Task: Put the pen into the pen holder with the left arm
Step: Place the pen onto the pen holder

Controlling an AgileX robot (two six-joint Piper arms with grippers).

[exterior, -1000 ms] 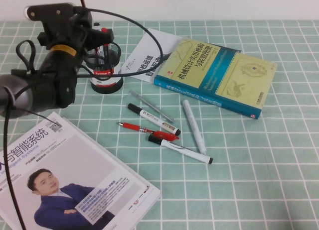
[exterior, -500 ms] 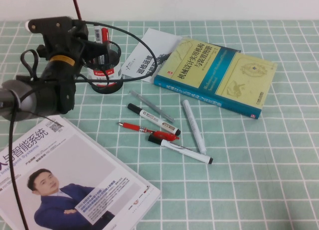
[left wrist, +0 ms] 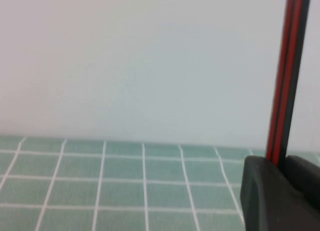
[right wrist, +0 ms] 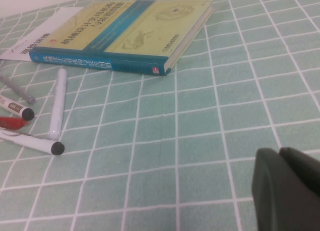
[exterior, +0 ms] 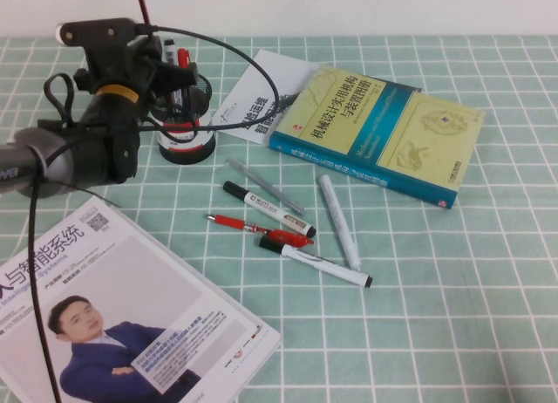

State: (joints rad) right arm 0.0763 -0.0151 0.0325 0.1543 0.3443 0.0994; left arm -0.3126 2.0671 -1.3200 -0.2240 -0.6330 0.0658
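Nearest me, at the table's front edge, a glossy magazine [exterior: 122, 316] with a suited man on its cover lies flat — well short of my left gripper [exterior: 161, 67]. Past it, out to that gripper's right, a loose scatter sits on the green-and-white checked tablecloth [exterior: 453, 316]: a thick bright red clip pen [exterior: 259, 231], two white black-capped markers [exterior: 267, 208], a pale marker [exterior: 339, 221] and a slim grey pen [exterior: 266, 187]. Beyond these a thick yellow-and-blue hardback book [exterior: 377, 131] lies aslant, with a white leaflet [exterior: 261, 93] tucked under its left edge.

My left gripper hangs far back on the left, directly at the small round black wire-mesh pen holder [exterior: 183, 115] with its red-and-white label band. Its fingers [left wrist: 272, 191] are clamped on the thin dark red-brown pen [left wrist: 285, 76], which stands nearly upright, its top rising past the table's far edge against the pale wall [left wrist: 140, 61]. My arm [exterior: 87, 150] and loose black cable [exterior: 235, 54] crowd the holder's near side; the pen's lower end is hidden behind them.

My right gripper [right wrist: 287, 191] is low over open cloth at the near right — its fingers are shut on nothing. Bare squares spread to the right of the book.
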